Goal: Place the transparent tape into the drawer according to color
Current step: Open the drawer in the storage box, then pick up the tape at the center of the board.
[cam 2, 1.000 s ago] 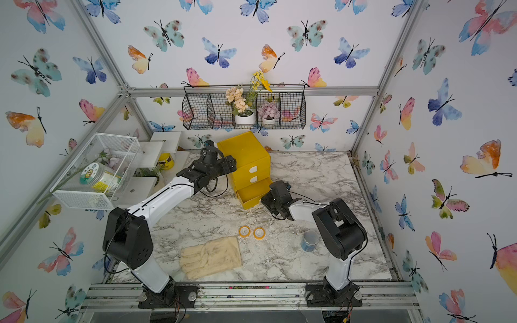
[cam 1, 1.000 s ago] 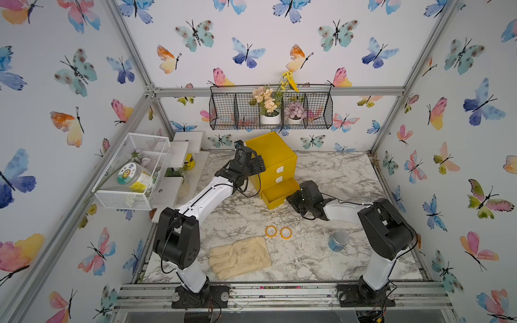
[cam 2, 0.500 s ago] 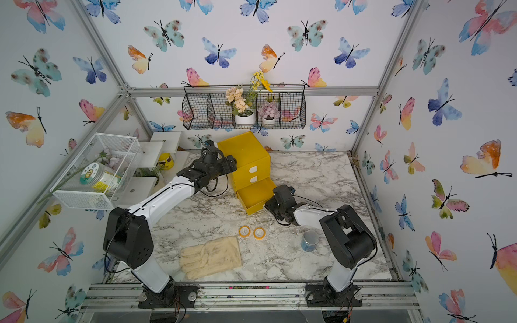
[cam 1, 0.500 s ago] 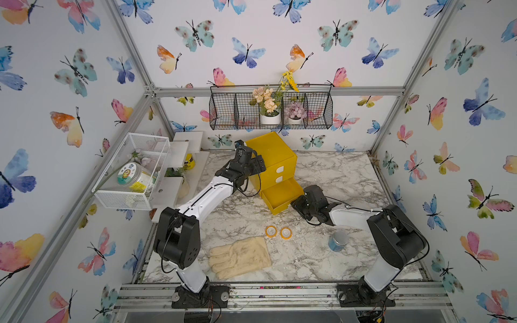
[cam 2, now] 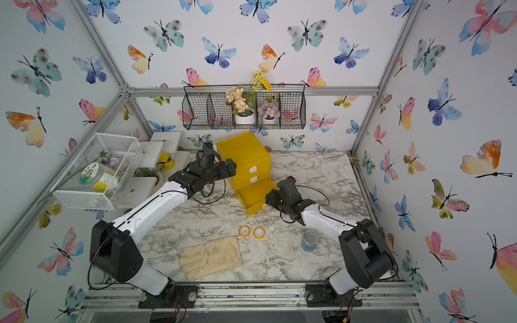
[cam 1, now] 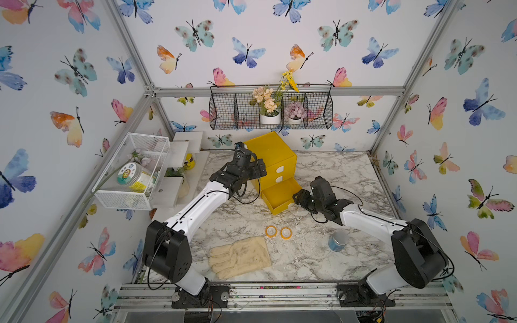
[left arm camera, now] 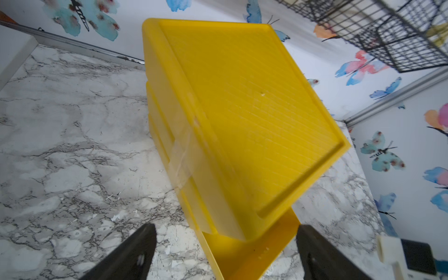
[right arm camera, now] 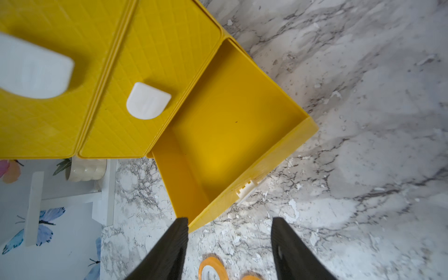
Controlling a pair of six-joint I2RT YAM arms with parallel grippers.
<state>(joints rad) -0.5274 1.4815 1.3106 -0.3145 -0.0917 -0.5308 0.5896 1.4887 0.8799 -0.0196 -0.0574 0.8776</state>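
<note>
Both top views hang high over the front edge of the cell and look steeply down and back across the whole worktop (cam 1: pixel 321 173) to the rear wall (cam 1: pixel 265 33), differing only by a slight sideways offset. The left wrist camera sits close above the yellow cabinet (left arm camera: pixel 242 109), sighting past the left hand (left arm camera: pixel 224 228) onto its top and side. The right wrist camera looks closely down past the right hand (right arm camera: pixel 229 219) into the open drawer (right arm camera: pixel 230 126). All four views share that cabinet and drawer.
</note>
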